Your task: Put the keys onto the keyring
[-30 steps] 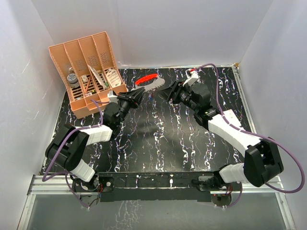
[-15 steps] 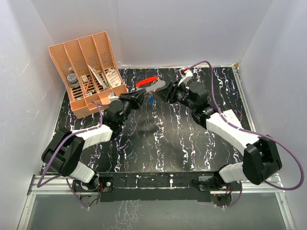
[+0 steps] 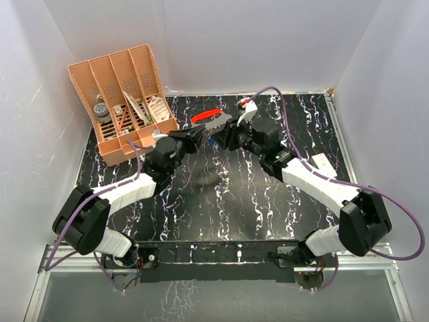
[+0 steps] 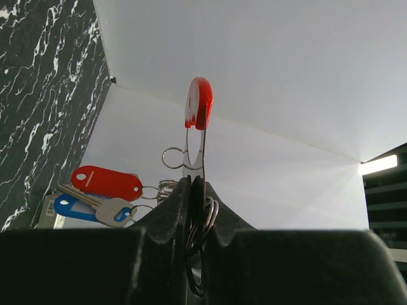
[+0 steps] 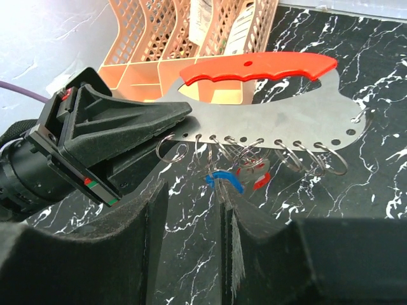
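Observation:
The keyring [image 5: 273,121] is a flat steel plate with a red grip [image 5: 254,67] along its top and several split rings under its lower edge. My left gripper [image 4: 193,184] is shut on one end of the plate, holding it on edge above the table [image 3: 221,188]. The blue key [image 5: 224,178] and the red key [image 5: 257,180] hang from middle rings. My right gripper [image 5: 191,197] is open just below the rings, and its right fingertip [image 5: 230,206] is short of the blue key's head. From above, the keyring [image 3: 209,119] sits between the left gripper [image 3: 194,137] and the right gripper [image 3: 224,137].
A peach mesh organizer [image 3: 124,100] with small items in its slots stands at the back left, close behind the left arm. White walls close in the black marbled table. The right arm's purple cable [image 3: 295,107] arches over the back right.
The right arm has swung left, up to the keyring, and its jaws have narrowed. The left gripper has barely moved, still holding the plate.

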### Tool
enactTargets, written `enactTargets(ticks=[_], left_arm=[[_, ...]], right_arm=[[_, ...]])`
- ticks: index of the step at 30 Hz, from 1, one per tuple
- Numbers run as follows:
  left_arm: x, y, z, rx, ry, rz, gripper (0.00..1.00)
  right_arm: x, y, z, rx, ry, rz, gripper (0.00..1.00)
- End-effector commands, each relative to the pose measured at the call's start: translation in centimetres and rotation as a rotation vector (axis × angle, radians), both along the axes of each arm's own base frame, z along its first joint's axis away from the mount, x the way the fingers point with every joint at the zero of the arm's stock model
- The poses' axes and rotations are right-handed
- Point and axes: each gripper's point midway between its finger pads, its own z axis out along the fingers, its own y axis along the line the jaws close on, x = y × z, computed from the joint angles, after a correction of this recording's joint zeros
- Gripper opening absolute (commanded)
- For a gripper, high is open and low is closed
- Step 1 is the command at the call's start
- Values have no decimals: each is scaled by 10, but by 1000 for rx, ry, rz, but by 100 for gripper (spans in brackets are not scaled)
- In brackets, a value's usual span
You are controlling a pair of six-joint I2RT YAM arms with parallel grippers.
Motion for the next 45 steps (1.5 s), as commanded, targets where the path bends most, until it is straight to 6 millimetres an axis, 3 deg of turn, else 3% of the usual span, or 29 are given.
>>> enactTargets(ticks=[1, 12, 45], left_arm=[[-4, 3, 34, -49, -59, 18, 0], [-5, 2, 32, -50, -48, 13, 0], [-5, -1, 34, -49, -49, 5, 0]], right_arm=[[9, -2, 38, 16, -117, -37, 33], [15, 5, 34, 5, -118, -27, 26], [28, 14, 22, -47, -114, -30, 22]])
